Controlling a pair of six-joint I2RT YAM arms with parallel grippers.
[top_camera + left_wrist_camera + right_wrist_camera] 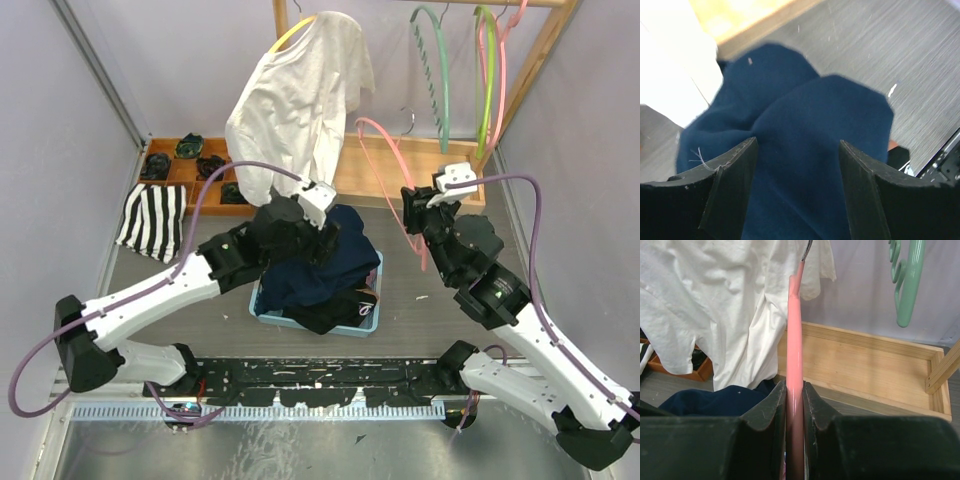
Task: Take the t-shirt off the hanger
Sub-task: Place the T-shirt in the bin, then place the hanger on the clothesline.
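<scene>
Dark navy t-shirt (335, 262) heaped in a light blue plastic basket (379, 300) at the middle of the grey surface (415, 320), on no hanger.

At far left, a black-and-white striped cloth (152, 220) flat on the surface, just beside a wooden tray of compartments (172, 160) with small dark items in it.

Right of that, a white t-shirt (300, 100) hanging crooked from a yellow hanger (285, 35) on the wooden rack (540, 60), hem down near the basket.

Left pincer (797, 145) right over the navy t-shirt, jaws spread wide, nothing between them but the blue cloth below. Touching it or not: cannot tell.

Further right, right pincer (795, 390) clamped tight on a bare pink plastic hanger (795, 315) rising from between the fingers, metal hook at its far end, apart from the rack's rail.

At far right, a mint green hanger (440, 70), a lime green hanger (485, 70) and a second pink hanger (497, 60) hung side by side on the rail, above the rack's pale wooden base (865, 360).
</scene>
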